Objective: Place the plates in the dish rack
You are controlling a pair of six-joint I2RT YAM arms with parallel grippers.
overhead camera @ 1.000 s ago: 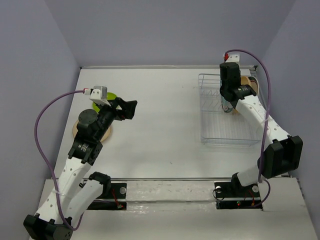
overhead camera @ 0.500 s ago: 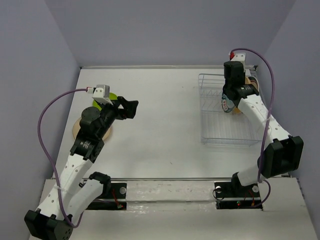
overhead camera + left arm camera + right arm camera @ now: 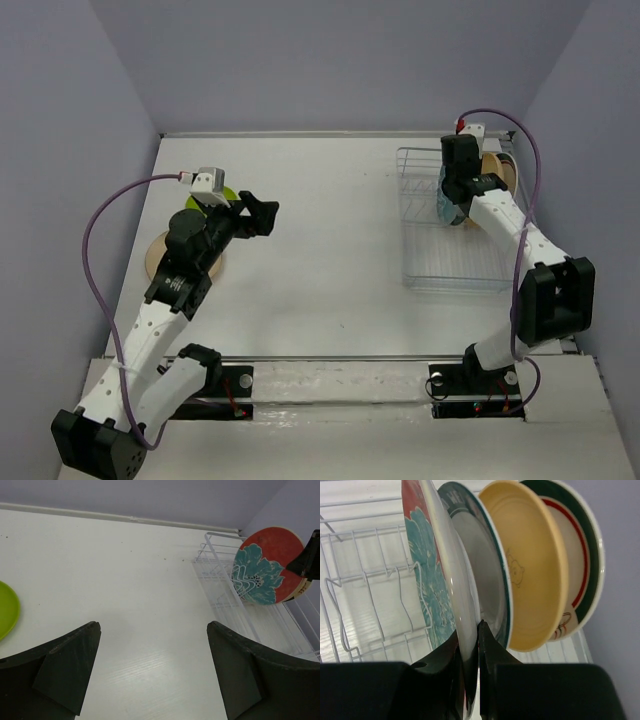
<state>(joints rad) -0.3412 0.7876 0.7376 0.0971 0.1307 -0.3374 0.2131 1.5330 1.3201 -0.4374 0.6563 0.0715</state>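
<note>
My right gripper (image 3: 468, 639) is shut on the rim of the red plate with teal flowers (image 3: 427, 575) and holds it upright between the tines of the white wire dish rack (image 3: 430, 270). Behind it stand a teal-rimmed white plate (image 3: 487, 575), a tan plate (image 3: 535, 570) and another teal-rimmed plate with red marks (image 3: 582, 555). In the top view the right gripper (image 3: 452, 195) is over the rack's far end. My left gripper (image 3: 262, 213) is open and empty above the table, next to the lime green plate (image 3: 226, 193). A tan plate (image 3: 157, 257) lies under the left arm.
The left wrist view shows the lime plate (image 3: 6, 611) at the left edge, and the rack (image 3: 235, 605) with the red plate (image 3: 265, 565) at the far right. The rack sits near the right wall. The back wall runs behind it.
The right gripper has lowered the red plate slightly. The left gripper has edged a little forward and stays open.
</note>
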